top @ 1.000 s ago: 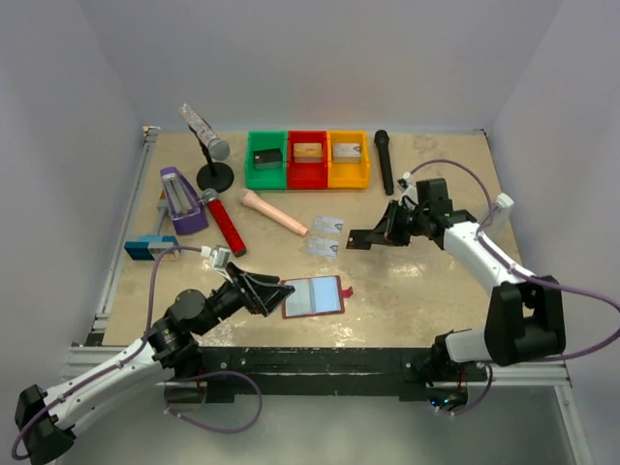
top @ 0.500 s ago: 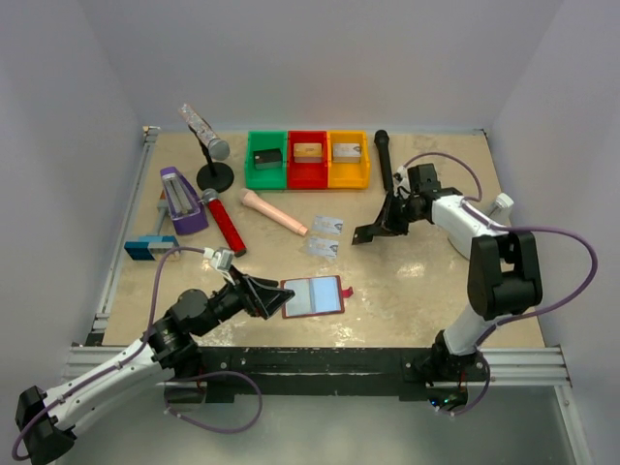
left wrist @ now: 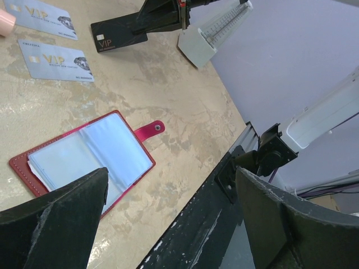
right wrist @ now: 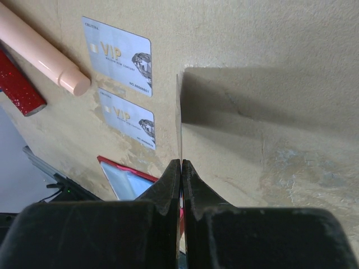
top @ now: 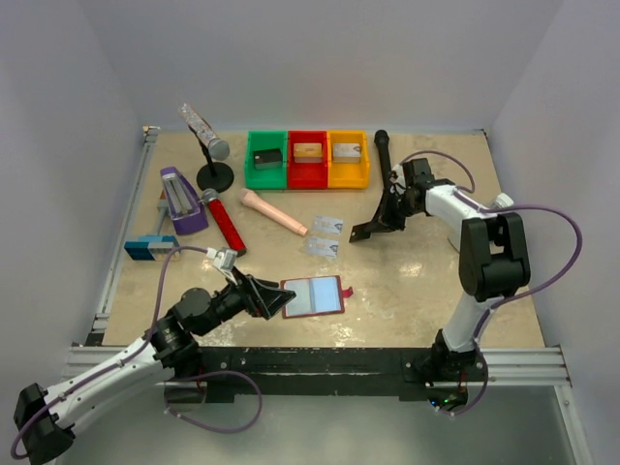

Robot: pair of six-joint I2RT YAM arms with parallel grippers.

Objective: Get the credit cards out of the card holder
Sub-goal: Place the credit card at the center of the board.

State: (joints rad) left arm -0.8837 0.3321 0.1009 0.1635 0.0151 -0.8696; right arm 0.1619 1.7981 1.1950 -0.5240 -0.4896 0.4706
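Tan tabletop (top: 426, 281): your card holder (top: 313, 296) lies open and flat near the front edge. Your left gripper (top: 279, 297) is spread wide at its 9 o'clock side. Two silver cards (top: 328, 225) lie flat at its 12 o'clock. Your right gripper (top: 381, 225) is clamped on a dark card (top: 363, 233) at the holder's 1 o'clock.

Robotics lab cell, white walls (top: 310, 58), aluminium frame rail (top: 130, 194), left arm (top: 107, 373) and right arm (top: 494, 262) bolted at table (top: 426, 291) edge

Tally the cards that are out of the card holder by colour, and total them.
Silver cards: 2
Black card: 1
Total: 3
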